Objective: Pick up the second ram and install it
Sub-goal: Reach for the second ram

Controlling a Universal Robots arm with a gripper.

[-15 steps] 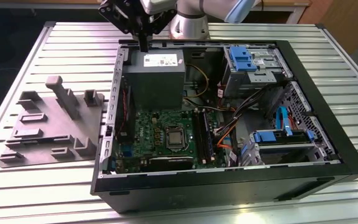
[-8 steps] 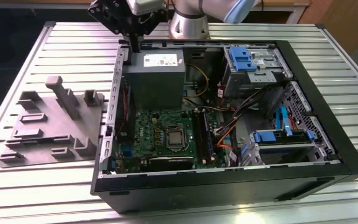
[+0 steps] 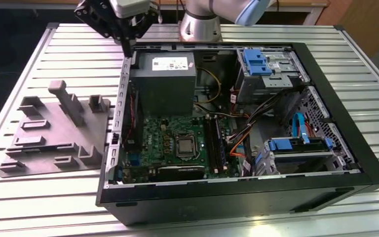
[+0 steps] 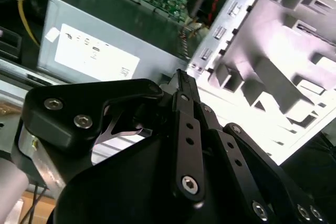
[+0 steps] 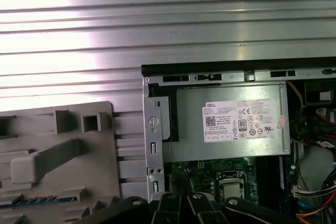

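Note:
My gripper (image 3: 129, 49) hangs above the far left corner of the open computer case (image 3: 347, 163), beside the power supply (image 3: 165, 74). Its fingers (image 4: 181, 85) meet at a point, shut, with nothing seen between them. The second ram (image 5: 37, 201) looks like a thin dark strip with bluish marks, standing on edge in a slot of the grey holder tray (image 5: 63, 150). That tray (image 3: 51, 133) lies on the table at the exterior view's left, well apart from the gripper. The motherboard's black slots (image 3: 217, 143) run beside the processor (image 3: 186, 145).
The slatted metal table (image 3: 45, 54) carries the case and tray. Inside the case are blue drive brackets (image 3: 255, 61), a drive cage (image 3: 298, 145) and loose cables (image 3: 239, 133). The case's metal edge (image 3: 125, 84) stands between the tray and the motherboard.

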